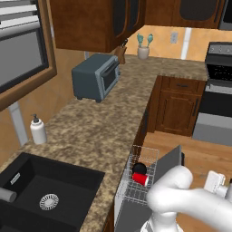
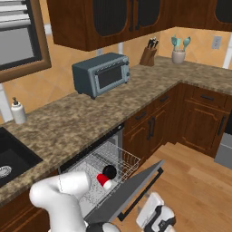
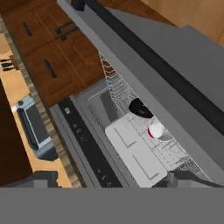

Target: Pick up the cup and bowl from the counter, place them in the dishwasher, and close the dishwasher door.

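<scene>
- Kitchen, simulated: brown granite counter [image 1: 95, 131] over dark wood cabinets, wood floor beyond.
- Cup [image 1: 140, 179]: red, white-rimmed, lay on its side in the white wire rack [image 1: 144, 156] of the dishwasher [image 2: 86, 170]; no longer on the counter.
- Bowl [image 1: 139, 168]: black, sat in the same rack, touching or just beside the cup, on its far side.
- Door [image 2: 129, 190]: dark panel with a long black bar handle [image 3: 153, 57], stood partly raised, not yet shut. Both dishes appeared stowed, so closing the door seemed the one step left.
- Gripper [image 2: 156, 217]: hung outside the door near its free edge, jaws spread wide and holding nothing; likely placed there to push the panel up.
- Sink [image 1: 27, 190]: black, set in the counter left of the dishwasher.
- Soap bottle [image 1: 38, 130]: white, upright behind the sink.
- Toaster oven [image 1: 96, 77]: grey, further along the counter, well apart from the work.
</scene>
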